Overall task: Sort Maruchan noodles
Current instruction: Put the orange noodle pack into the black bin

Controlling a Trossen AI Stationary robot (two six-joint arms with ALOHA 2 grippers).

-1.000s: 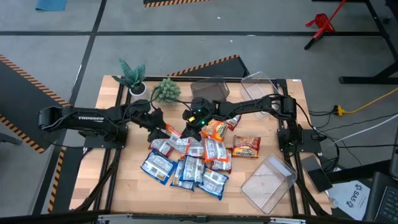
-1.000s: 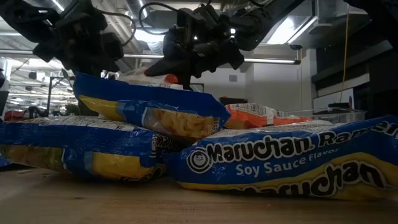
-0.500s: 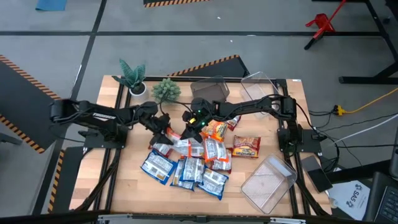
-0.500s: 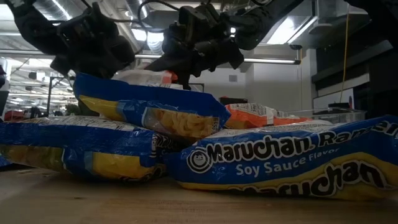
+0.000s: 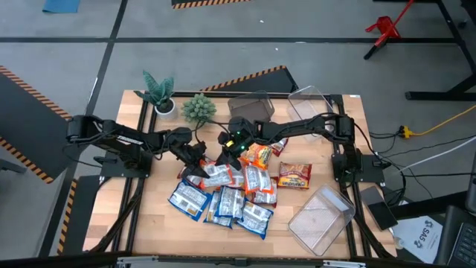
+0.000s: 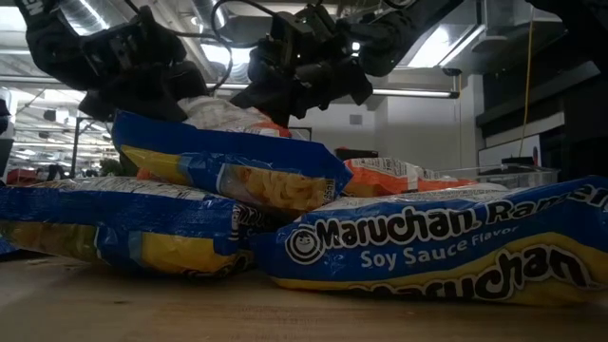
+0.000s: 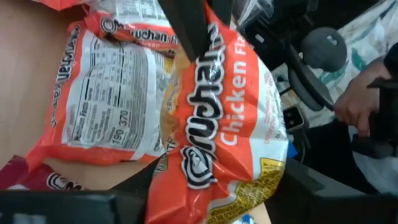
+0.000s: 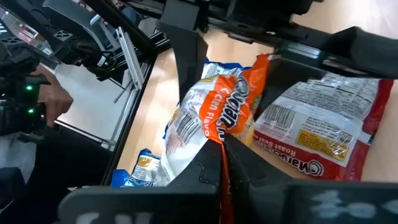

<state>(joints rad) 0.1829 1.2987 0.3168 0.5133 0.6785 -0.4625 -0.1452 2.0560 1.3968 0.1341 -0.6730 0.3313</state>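
Broadly, a wooden table carries everything, with two dark arms reaching in from left and right to meet near its middle. At the near right lies a clear plastic bin on its side, another clear bin sits at the far right, and a third bin stands at the far middle. Two small green potted plants stand at the far left edge. The Maruchan noodles lie heaped in the middle, blue-and-white packets toward the near side, orange ones toward the far side, and one red-brown packet apart at the right. Between the arms an orange chicken-flavor packet is gripped from one end: the left gripper is still closing its fingers around one side of it, and the right gripper pinches its opposite edge with fingers tight together. In the left wrist view a person's hand shows beyond the table.
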